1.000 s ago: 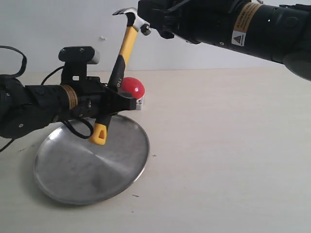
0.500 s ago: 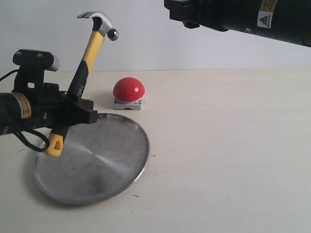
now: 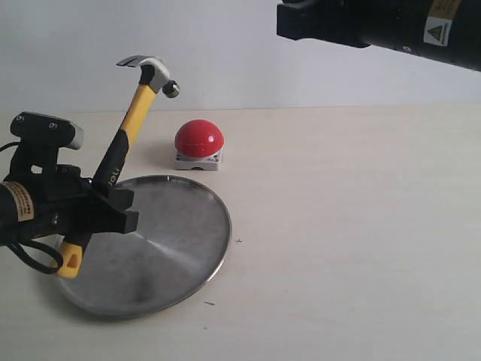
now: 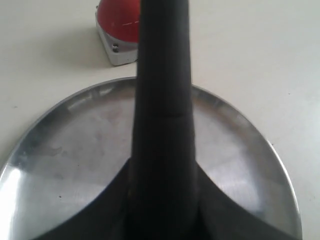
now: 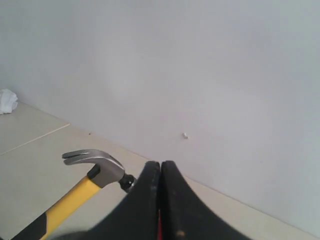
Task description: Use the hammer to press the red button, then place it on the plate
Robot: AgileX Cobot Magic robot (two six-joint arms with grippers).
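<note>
My left gripper [image 3: 105, 204] is shut on the black grip of the hammer [image 3: 134, 113] and holds it tilted over the left part of the plate [image 3: 180, 248]. The silver-grey head points up and toward the red button [image 3: 199, 138], with a clear gap between them. The yellow looped end hangs low over the plate's left rim. In the left wrist view the black handle [image 4: 162, 100] runs up the middle over the plate [image 4: 60, 150], with the red button [image 4: 117, 20] beyond it. My right gripper [image 5: 161, 169] is shut with nothing in it, high above the table, and sees the hammer head [image 5: 97, 169] below.
The right arm [image 3: 376, 22] stretches across the top right, well above the table. The button's grey-white base [image 3: 199, 160] stands just behind the plate's far rim. A pale wall runs along the back of the beige tabletop [image 3: 353, 226].
The left gripper has carried the hammer leftward and lower, away from the button. The right arm has drawn back from the hammer head to the upper right, and its jaws have shut.
</note>
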